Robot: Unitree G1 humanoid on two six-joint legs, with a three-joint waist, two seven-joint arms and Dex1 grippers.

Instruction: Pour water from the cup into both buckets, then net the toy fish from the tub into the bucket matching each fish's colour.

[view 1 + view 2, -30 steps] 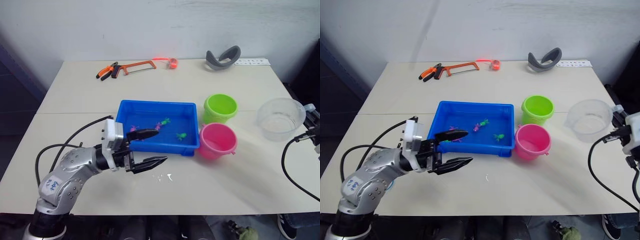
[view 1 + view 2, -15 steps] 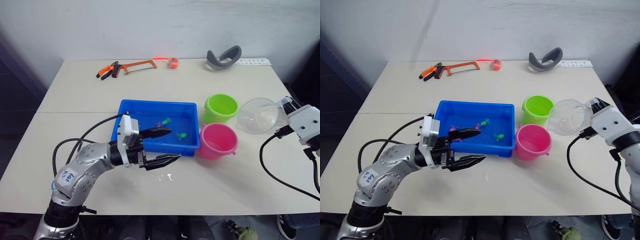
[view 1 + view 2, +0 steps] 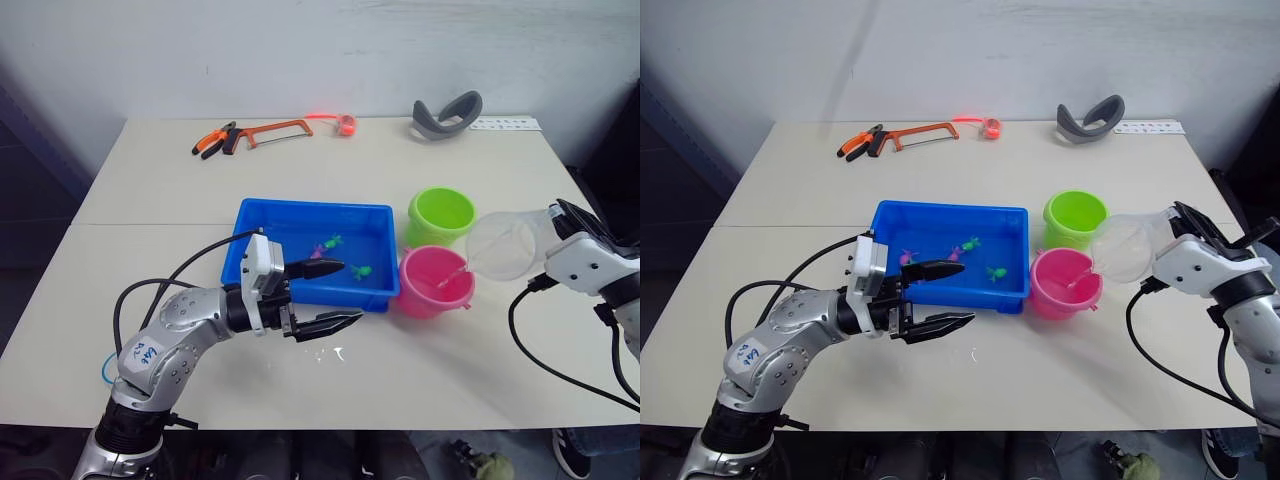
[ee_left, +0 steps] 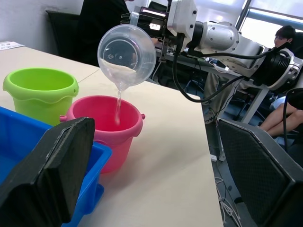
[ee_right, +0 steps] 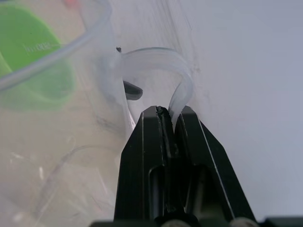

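My right gripper (image 5: pixel 168 118) is shut on the handle of the clear cup (image 3: pixel 505 245). The cup is tipped over the pink bucket (image 3: pixel 437 282), and a thin stream of water (image 4: pixel 117 106) falls from its lip into that bucket. The lime green bucket (image 3: pixel 440 215) stands just behind the pink one. The blue tub (image 3: pixel 262 222) lies to their left and holds small toy fish, a green one (image 3: pixel 362 271) among them. At the tub's front edge my left gripper (image 3: pixel 335 294) hangs open and empty, pointing toward the buckets.
A hacksaw (image 3: pixel 280 130) and orange-handled pliers (image 3: pixel 213 143) lie at the back of the table. A grey curved band (image 3: pixel 446 114) lies at the back right. Small water drops (image 3: pixel 335 352) sit in front of the tub. A person (image 4: pixel 286 35) sits beyond the table's right end.
The cup has moved across and tipped further over the pink bucket, and water now runs out of it. My left gripper has shifted slightly to the right and stays open.
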